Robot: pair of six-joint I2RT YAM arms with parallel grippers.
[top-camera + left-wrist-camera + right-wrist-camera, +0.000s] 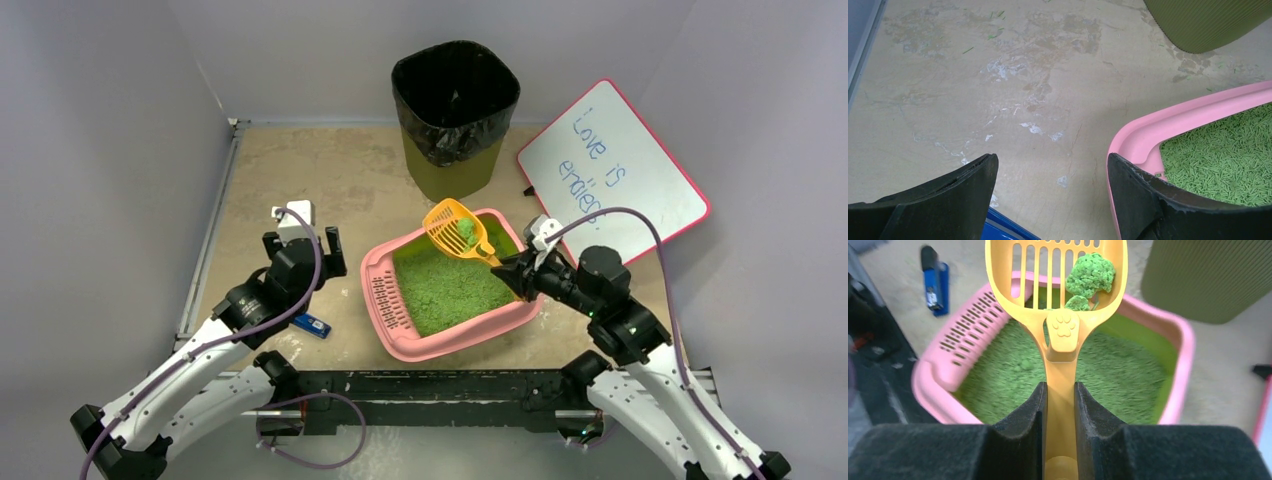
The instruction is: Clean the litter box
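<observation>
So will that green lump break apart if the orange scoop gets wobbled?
Probably crumbly: the lumpy green litter clump looks like stuck-together grains, with a smaller piece beside it. Likely light; the thin orange slotted plastic scoop in the right claw shows no bend. It just rests there loose, so a big tilt could roll it off.

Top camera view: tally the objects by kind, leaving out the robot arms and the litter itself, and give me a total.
Pink litter box: 1
Orange scoop: 1
Olive bin with black bag: 1
Pink-framed whiteboard: 1
Small blue object: 1
Total: 5
</observation>
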